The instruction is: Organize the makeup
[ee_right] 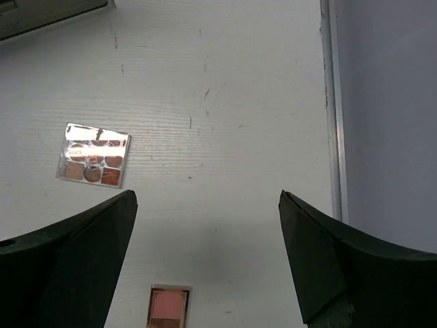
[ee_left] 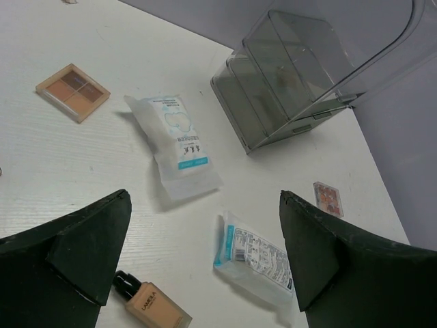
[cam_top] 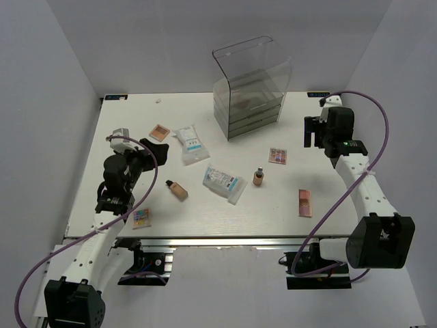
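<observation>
Two white packets with blue print lie mid-table [cam_top: 190, 143] [cam_top: 224, 182]. One tan bottle [cam_top: 177, 189] lies flat and another [cam_top: 259, 177] stands upright. Flat palettes lie apart: a tan square [cam_top: 159, 132], a small pink one [cam_top: 278, 156], a pink rectangle [cam_top: 304, 202] and a colourful one [cam_top: 141, 217]. My left gripper [cam_top: 147, 152] is open and empty above the table's left side. In its wrist view the gripper [ee_left: 205, 195] frames both packets [ee_left: 174, 140] [ee_left: 256, 256] and the lying bottle [ee_left: 153, 304]. My right gripper [cam_top: 313, 131] [ee_right: 207, 195] is open and empty, above bare table near two palettes [ee_right: 93, 155] [ee_right: 168, 307].
A tall clear acrylic box with drawers [cam_top: 249, 85] stands at the back centre; it also shows in the left wrist view [ee_left: 293, 75]. The table's right edge rail [ee_right: 328, 102] runs close beside my right gripper. Grey walls enclose the table on three sides.
</observation>
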Robot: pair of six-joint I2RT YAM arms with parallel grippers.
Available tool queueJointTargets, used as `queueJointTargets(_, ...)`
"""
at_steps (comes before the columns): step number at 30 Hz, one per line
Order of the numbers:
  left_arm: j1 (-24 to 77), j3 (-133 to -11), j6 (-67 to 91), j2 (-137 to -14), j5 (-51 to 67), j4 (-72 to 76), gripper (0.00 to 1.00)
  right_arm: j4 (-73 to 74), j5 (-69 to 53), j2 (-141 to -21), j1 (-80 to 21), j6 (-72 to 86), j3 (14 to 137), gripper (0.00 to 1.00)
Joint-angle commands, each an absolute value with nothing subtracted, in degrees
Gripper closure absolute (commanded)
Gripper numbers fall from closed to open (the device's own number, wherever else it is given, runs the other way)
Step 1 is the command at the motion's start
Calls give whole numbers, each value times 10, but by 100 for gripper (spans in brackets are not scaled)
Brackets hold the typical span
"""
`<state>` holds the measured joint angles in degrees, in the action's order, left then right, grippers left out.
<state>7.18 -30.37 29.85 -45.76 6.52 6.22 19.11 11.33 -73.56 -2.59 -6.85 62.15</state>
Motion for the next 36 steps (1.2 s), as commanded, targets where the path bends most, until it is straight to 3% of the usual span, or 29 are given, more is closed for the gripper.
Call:
queueJointTargets(1,71,-304,309,-460,75,86,2,172,68,-743,-23,-89,642,11)
queueJointTargets(4,71,-303,321,-460,71,89,2,176,-131,-738,-23,-171,649,11)
queueJointTargets(8,71,-312,323,-459,74,77,2,172,-289,-739,-26,-259,654,11)
queueJointTargets(15,71,-326,326,-454,67,54,2,128,-223,-815,-36,-187,701,11)
queueJointTargets(21,71,-294,365,-441,47,90,2,171,-289,-888,-42,-220,773,11)
queueJointTargets(24,71,-288,373,-446,40,111,2,87,-304,-907,-42,-143,763,11)
queueJointTargets(27,71,-308,364,-467,47,100,2,31,-303,-945,-42,-36,779,33)
queueJointTargets(28,71,-314,360,-474,51,97,2,26,-307,-958,-42,-14,801,48)
queueJointTargets(29,71,-320,360,-486,54,96,2,21,-311,-982,-42,4,814,51)
queueJointTargets(36,71,-341,380,-541,82,117,2,-61,-323,-1079,-41,213,893,39)
